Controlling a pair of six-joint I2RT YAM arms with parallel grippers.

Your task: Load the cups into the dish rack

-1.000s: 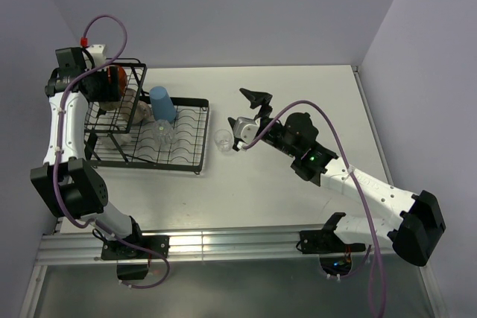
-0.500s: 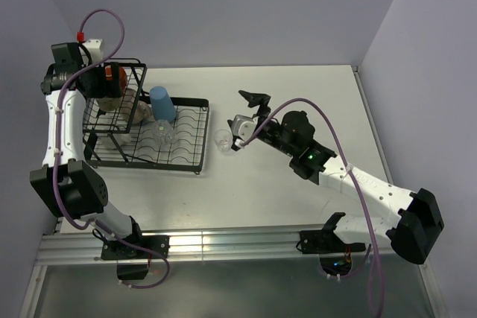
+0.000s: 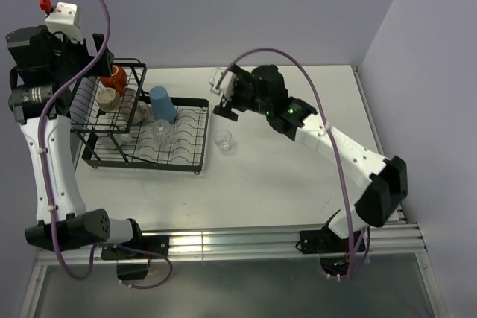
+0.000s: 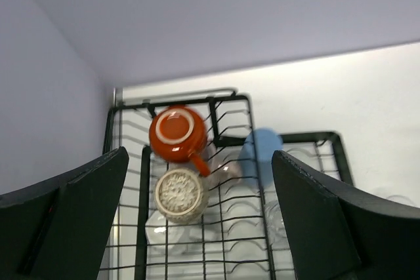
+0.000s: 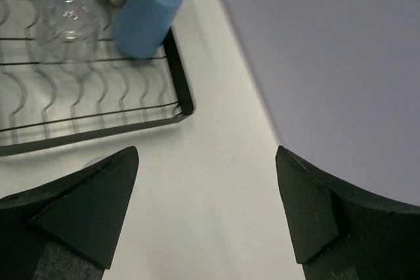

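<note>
no text, label, brand, number or sign can be read in any view. the upturned base of the dark brown-orange cup (image 4: 177, 134) is marked only by a pale ring, and no lettering can be made out on the blue tumbler (image 3: 162, 103) or the dish rack (image 3: 141, 164).

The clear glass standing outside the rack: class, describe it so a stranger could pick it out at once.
Find the black wire dish rack on the left of the table. Just past its right edge, a clear glass stands on the table. The other clear glass sits inside the rack by the blue tumbler; this one alone stands outside it.
</note>
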